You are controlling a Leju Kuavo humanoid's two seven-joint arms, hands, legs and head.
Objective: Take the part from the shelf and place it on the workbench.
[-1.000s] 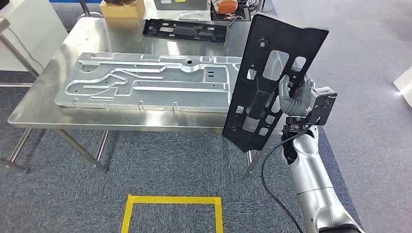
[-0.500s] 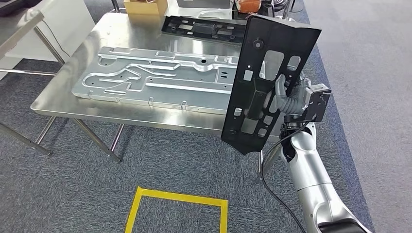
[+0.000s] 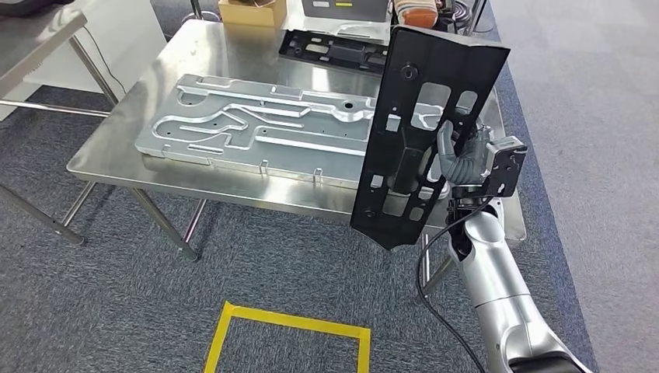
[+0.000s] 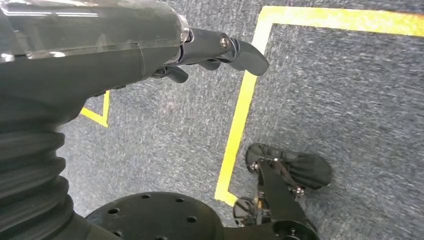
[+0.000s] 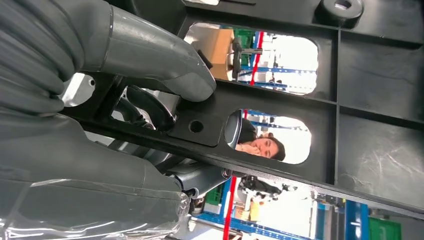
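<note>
Right hand [image 3: 460,158] gripping upright black part [image 3: 423,124], metal plate [image 3: 264,128] on workbench [image 3: 148,167] behind

The part [image 3: 423,132] is matt black, pierced by pale cut-outs; a second black part [image 3: 334,49] lies at the far side of the bench [image 3: 124,151], which is bright brushed steel with a mirror sheen; on it the plate [image 3: 264,128] is pale silver-grey, scored with raised winding channels; the right hand [image 3: 458,155] is mid-grey and ribbed, on a silver arm [image 3: 497,295]; the left hand [image 4: 125,55] is dark grey with black fingers; the carpet [image 3: 606,116] is speckled blue-grey; near the robot a bright yellow tape square [image 3: 289,330] marks it; at the far edge sits a tan cardboard box [image 3: 252,12].
</note>
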